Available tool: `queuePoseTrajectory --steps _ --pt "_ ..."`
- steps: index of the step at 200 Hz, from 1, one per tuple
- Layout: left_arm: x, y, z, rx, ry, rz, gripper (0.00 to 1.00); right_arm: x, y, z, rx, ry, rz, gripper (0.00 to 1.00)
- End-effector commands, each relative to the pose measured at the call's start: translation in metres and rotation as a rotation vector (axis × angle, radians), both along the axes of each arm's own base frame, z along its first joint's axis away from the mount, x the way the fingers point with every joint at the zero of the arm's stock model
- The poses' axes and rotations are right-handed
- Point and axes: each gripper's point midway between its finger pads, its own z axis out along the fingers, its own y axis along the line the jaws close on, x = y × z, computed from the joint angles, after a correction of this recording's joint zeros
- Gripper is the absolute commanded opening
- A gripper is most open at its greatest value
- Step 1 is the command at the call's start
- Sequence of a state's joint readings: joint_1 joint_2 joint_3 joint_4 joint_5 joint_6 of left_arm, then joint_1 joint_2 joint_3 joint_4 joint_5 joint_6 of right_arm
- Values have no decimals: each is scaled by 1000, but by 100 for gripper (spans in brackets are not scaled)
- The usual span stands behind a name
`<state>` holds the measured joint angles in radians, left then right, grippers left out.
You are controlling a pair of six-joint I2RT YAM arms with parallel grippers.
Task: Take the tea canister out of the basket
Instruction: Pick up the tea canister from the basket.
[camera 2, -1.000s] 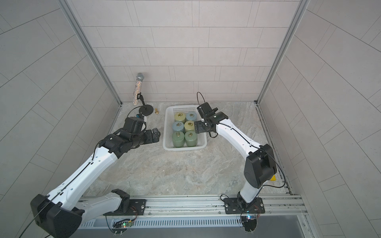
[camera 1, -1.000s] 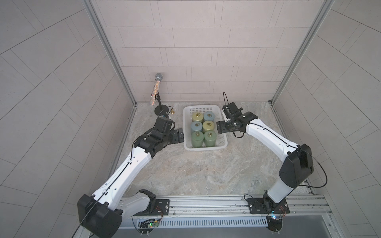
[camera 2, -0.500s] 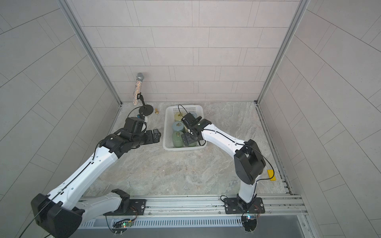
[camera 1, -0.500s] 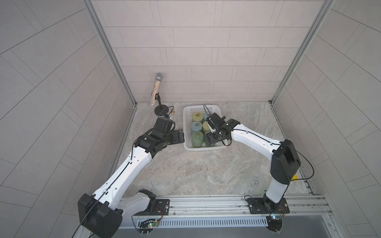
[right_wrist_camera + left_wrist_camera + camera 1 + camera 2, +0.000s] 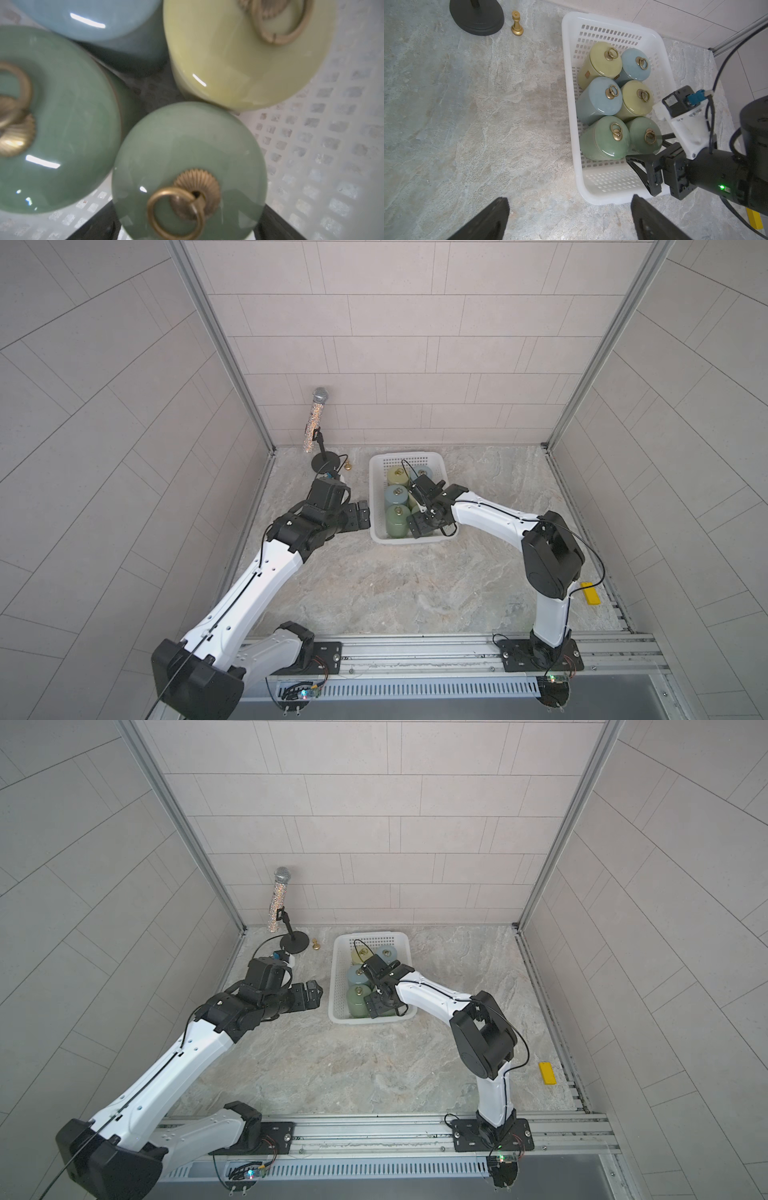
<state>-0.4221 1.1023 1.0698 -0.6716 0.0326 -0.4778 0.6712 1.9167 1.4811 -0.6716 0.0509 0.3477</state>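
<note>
Reaching down into the near right corner of the basket (image 5: pixel 572 99), the right gripper (image 5: pixel 189 207) holds its jaws spread wide on either side of a green tea canister (image 5: pixel 187 145). Whether the fingers touch it cannot be told. That canister stands upright inside the basket, close beside a second green canister (image 5: pixel 62 124), a yellow canister (image 5: pixel 239 62) and a blue canister (image 5: pixel 93 14). The left gripper (image 5: pixel 569 218) hovers over the tabletop (image 5: pixel 467 124) just outside the basket's left wall, its jaws wide apart and holding nothing.
</note>
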Motion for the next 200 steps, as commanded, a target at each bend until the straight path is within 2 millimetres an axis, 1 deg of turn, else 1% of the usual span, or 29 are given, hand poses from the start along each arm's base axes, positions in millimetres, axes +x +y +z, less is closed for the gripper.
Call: queuePoseTrajectory --steps 1,31,57,88,120,131,139,167,184,200 --pt "-5 3 3 20 -7 -6 100 14 3 -2 17 -62 -10 98" --pt "-6 5 2 28 -2 -2 100 22 9 -6 57 -113 -12 97" --pt "-7 7 1 36 2 3 100 25 8 -10 58 -122 -22 97" --pt "-7 8 3 38 -4 6 100 23 4 -16 57 -140 -33 97" --pt "-7 8 3 38 -3 7 100 22 0 -19 66 -158 -41 94" --pt "-7 9 2 41 1 11 100 22 -1 -19 65 -163 -44 89" --pt "-7 9 3 41 -1 9 100 22 -1 -18 66 -167 -45 87" --pt "-7 9 4 40 -2 8 100 23 -3 -5 81 -200 -52 85" --pt "-7 8 3 39 0 6 100 23 -4 4 88 -217 -54 79" --pt "-7 7 2 36 3 6 100 22 -5 13 94 -232 -56 79"
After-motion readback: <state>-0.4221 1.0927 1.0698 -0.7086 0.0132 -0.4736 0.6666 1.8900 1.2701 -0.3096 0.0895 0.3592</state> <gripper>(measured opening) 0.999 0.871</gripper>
